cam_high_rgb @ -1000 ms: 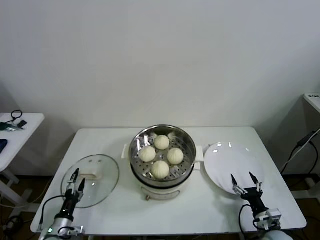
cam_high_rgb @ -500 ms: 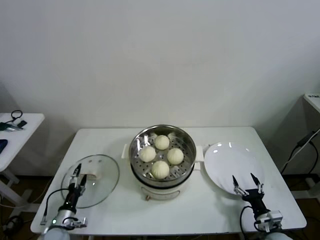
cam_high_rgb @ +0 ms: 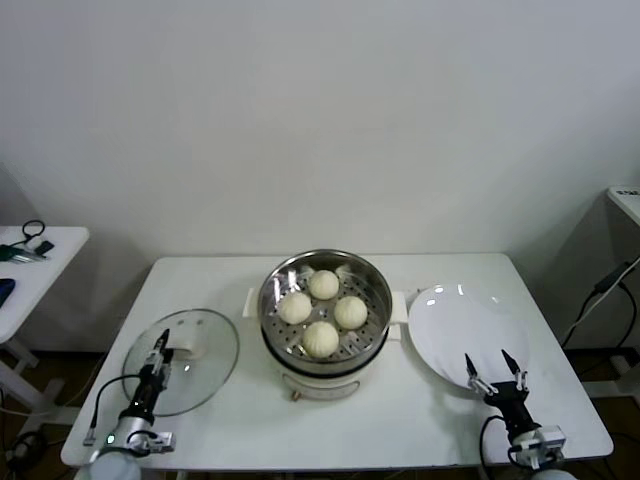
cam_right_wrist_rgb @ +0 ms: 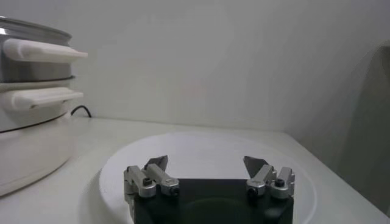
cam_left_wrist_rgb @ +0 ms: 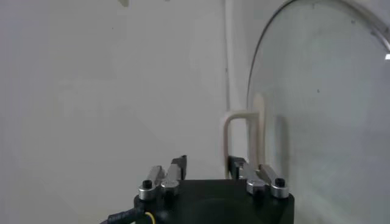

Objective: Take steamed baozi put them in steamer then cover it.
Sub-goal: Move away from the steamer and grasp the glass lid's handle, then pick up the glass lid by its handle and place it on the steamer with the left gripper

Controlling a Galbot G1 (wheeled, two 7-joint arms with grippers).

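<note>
Several cream-white baozi (cam_high_rgb: 323, 284) lie inside the shiny steamer (cam_high_rgb: 275, 285) at the table's middle. The cover (cam_high_rgb: 205, 375), a clear glass lid, lies flat on the table to its left, with its white handle (cam_high_rgb: 188, 348) up. My left gripper (cam_high_rgb: 160, 350) sits low over the lid, right beside that handle. In the left wrist view the left gripper (cam_left_wrist_rgb: 207, 164) has narrowed jaws with a gap still showing. One leg of the handle (cam_left_wrist_rgb: 226, 137) stands just inside the right fingertip (cam_left_wrist_rgb: 236, 164). My right gripper (cam_high_rgb: 494, 370) waits open at the plate's near edge.
A flat white plate (cam_high_rgb: 450, 330) lies right of the steamer, also seen under the right gripper (cam_right_wrist_rgb: 206, 164) as the plate (cam_right_wrist_rgb: 207, 146). The steamer's white side handles (cam_right_wrist_rgb: 42, 52) jut toward it. A side table (cam_high_rgb: 40, 260) with cables stands far left.
My left gripper has crept forward over the lid to the handle and its jaws have narrowed. The right gripper has barely moved, still open.
</note>
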